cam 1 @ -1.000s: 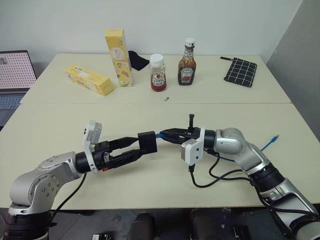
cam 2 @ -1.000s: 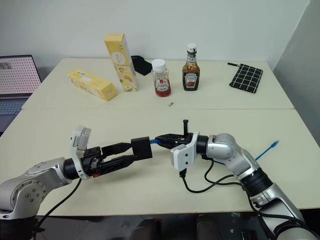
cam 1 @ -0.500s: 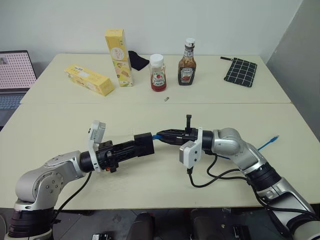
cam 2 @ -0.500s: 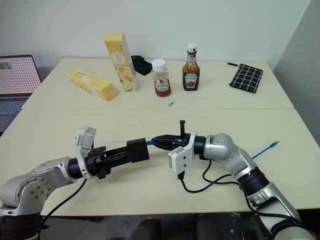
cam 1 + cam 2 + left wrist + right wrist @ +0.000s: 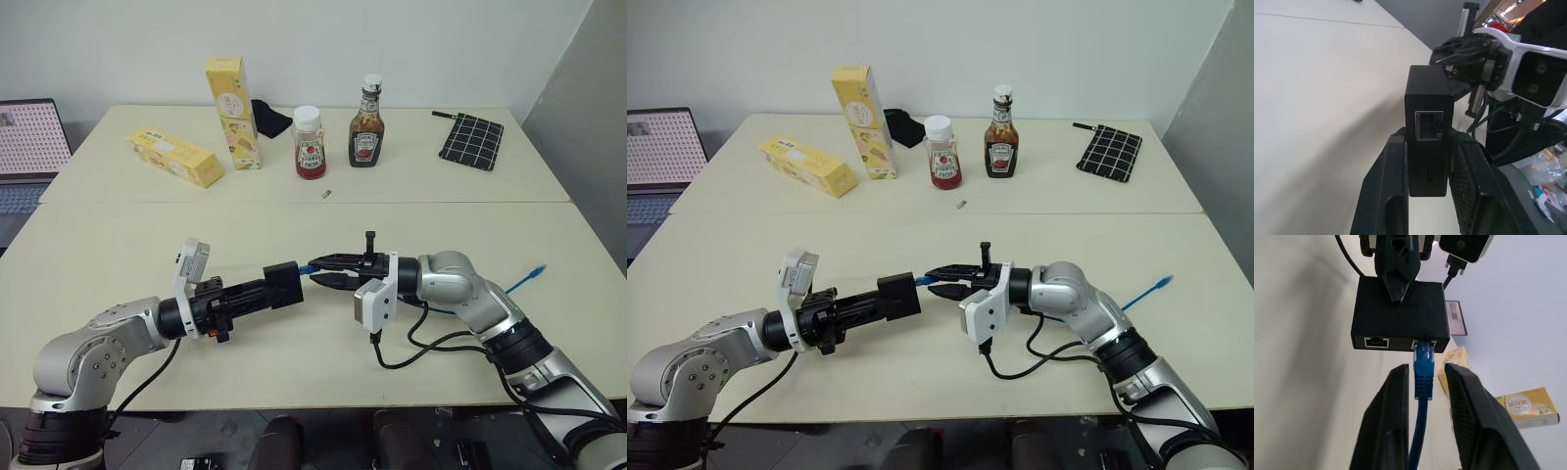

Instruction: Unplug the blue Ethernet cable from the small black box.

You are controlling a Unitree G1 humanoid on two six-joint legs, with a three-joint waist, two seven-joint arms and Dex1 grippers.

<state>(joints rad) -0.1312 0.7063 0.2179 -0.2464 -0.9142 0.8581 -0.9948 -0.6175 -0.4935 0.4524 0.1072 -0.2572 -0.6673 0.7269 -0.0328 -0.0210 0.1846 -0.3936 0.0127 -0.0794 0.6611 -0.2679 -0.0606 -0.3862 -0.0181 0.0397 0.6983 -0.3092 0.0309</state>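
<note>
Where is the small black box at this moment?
In the left eye view the small black box is held above the near table, left of centre, in the shut left end effector; the blue Ethernet cable is at its port.

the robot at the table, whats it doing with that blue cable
The robot holds the small black box above the table, clamped in its left tool. Its right tool faces the box, its fingers standing open on either side of the plug of the blue Ethernet cable. The plug tip sits at one of the box's ports, so the cable looks not yet pulled clear. The cable's far end lies on the table by the right arm.
</note>
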